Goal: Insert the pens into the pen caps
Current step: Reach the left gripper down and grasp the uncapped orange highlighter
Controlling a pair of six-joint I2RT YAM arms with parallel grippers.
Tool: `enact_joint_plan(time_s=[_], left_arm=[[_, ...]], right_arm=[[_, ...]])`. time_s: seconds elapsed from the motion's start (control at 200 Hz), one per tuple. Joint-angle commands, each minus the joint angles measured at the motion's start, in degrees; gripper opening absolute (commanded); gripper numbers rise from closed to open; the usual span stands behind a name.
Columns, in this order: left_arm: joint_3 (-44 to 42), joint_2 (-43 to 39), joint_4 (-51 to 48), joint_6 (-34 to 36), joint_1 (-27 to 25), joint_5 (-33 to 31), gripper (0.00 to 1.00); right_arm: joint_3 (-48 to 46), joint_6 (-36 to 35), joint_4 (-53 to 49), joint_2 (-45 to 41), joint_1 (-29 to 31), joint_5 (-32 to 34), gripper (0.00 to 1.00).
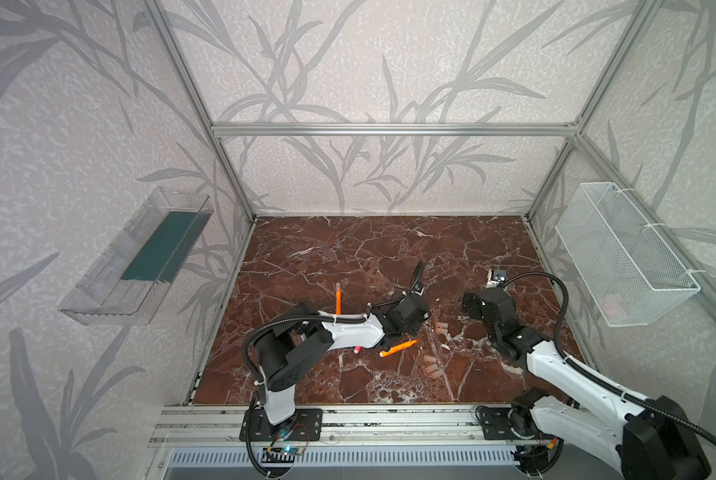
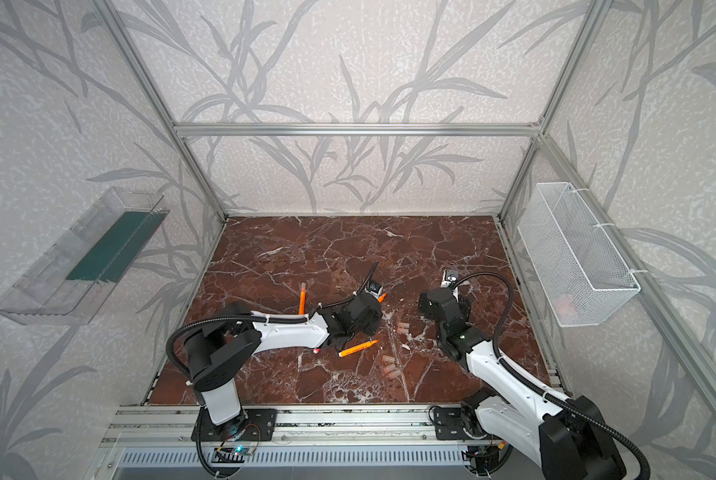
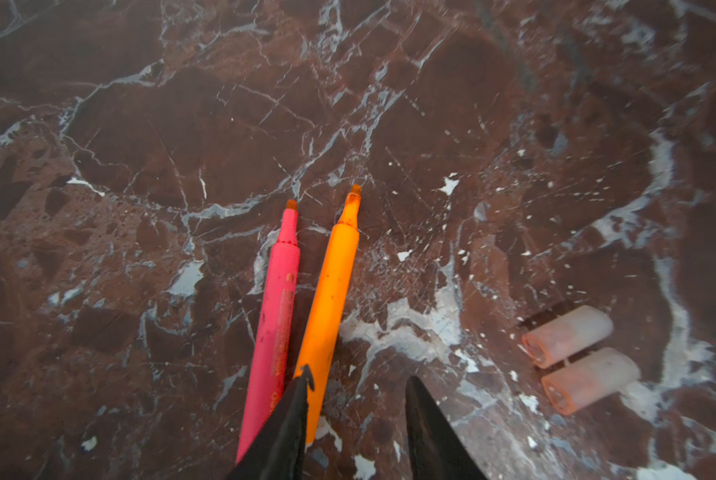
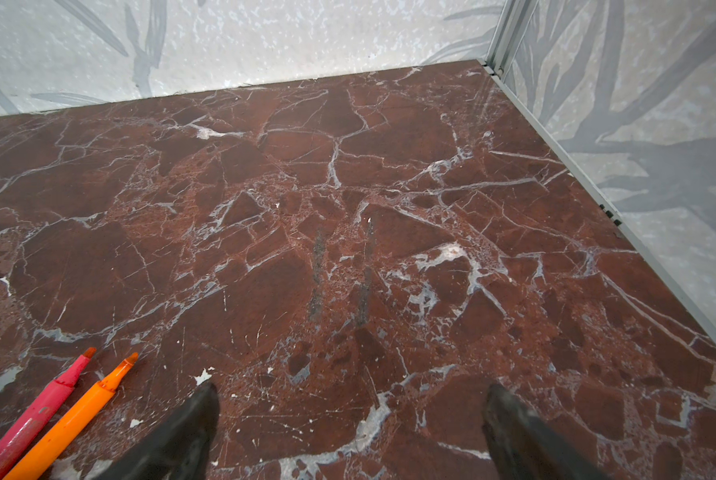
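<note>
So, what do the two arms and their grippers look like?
The left arm and right arm have white shells, black joints and a black ribbed hose tied with white straps. The left gripper and right gripper have black, pointed fingers.

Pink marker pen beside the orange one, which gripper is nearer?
Left. The left gripper hovers over the slim pink marker pen; the right gripper stands apart, off to its side.

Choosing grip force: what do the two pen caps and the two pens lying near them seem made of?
Pen caps: probably frosted translucent plastic; hollow ends and a pinkish tint show through. Pink pen and orange pen: seemingly smooth opaque plastic with a faint sheen.
</note>
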Motion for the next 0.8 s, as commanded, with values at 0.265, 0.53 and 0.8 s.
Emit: enact_joint_plan(time_s=[0.265,0.53,0.8], left_arm=[[5.97,5.95,-7.82,1.41,2.36,-1.6,0.45],[6.89,6.77,-9.84,1.55,2.92,2.53,0.34],[7.6,7.31,-11.94,1.18,2.9,5.41,0.31]], right_arm=[[1.36,-0.33,-0.03,0.92,-0.18,-0.25,0.97],[1.83,-0.2,-0.68,1.46,-0.15,0.04,0.97],[1.78,-0.16,-0.48,1.56,-0.21,0.17,0.97]])
